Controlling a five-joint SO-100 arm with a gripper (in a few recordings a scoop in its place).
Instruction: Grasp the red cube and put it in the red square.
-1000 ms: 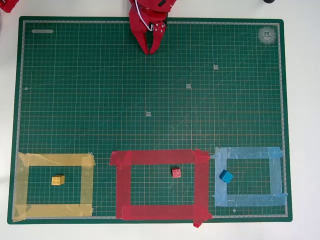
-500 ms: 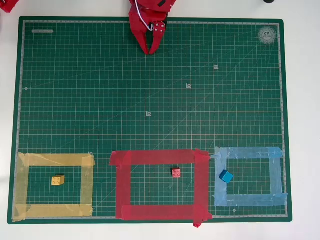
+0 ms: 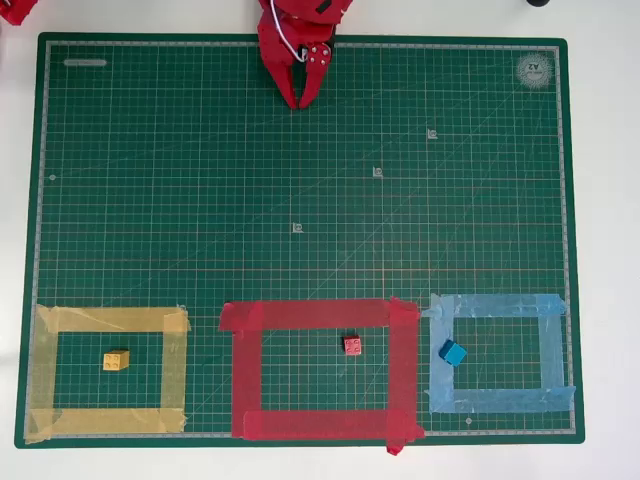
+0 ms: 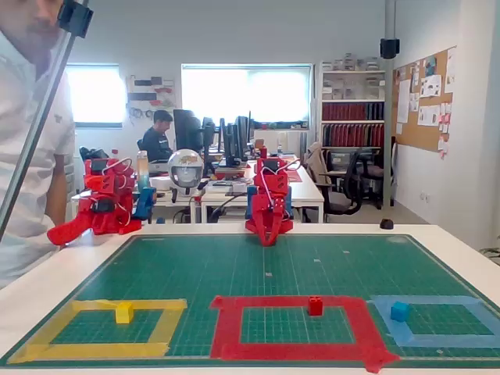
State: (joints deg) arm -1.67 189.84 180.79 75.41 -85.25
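One green cutting mat (image 3: pixel 300 200) covers most of the table, and the red gripper (image 3: pixel 300 100) hangs over its far edge with its two fingers pressed together at the tips, holding nothing. Three tape frames line the near edge: the red square (image 3: pixel 310 316) in the middle is the biggest, the yellow tape frame (image 3: pixel 110 320) lies to its left in the overhead view, and the light-blue tape frame (image 3: pixel 500 305) to its right. Three small blocks lie inside them, one apiece. The red cube (image 3: pixel 352 345) already sits within the red square, right of centre, well apart from the gripper and straight across the mat from it, slightly to the right. A yellow block (image 3: pixel 116 360) and a blue block (image 3: pixel 453 352) fill the other two frames. The placement looks done.
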